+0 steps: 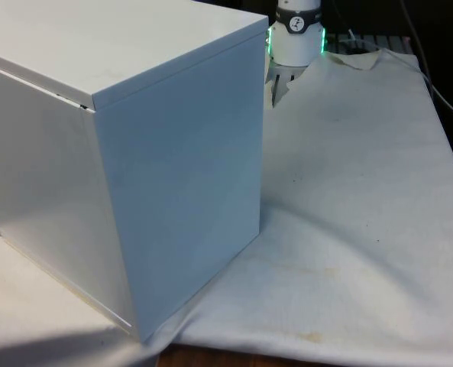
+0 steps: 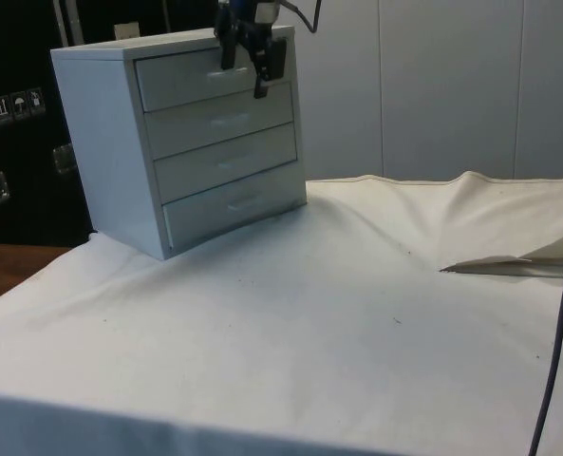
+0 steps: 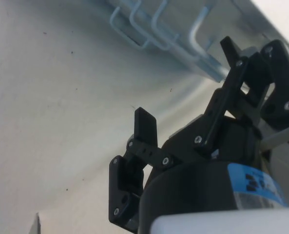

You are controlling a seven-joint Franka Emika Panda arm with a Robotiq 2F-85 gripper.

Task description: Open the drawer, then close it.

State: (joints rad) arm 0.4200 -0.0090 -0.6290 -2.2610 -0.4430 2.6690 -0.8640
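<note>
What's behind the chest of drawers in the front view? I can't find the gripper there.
The chest of drawers shows its plain back and hides its drawer fronts. In the side view the gripper hangs at the top drawer.

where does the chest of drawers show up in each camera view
Front view: chest of drawers on the front view's left, blank back and side facing the camera.
Side view: chest of drawers at upper left, four drawer fronts visible, gripper at the top drawer.
Wrist view: its metal handles in a row.
Shared landmark: white cloth.
</note>
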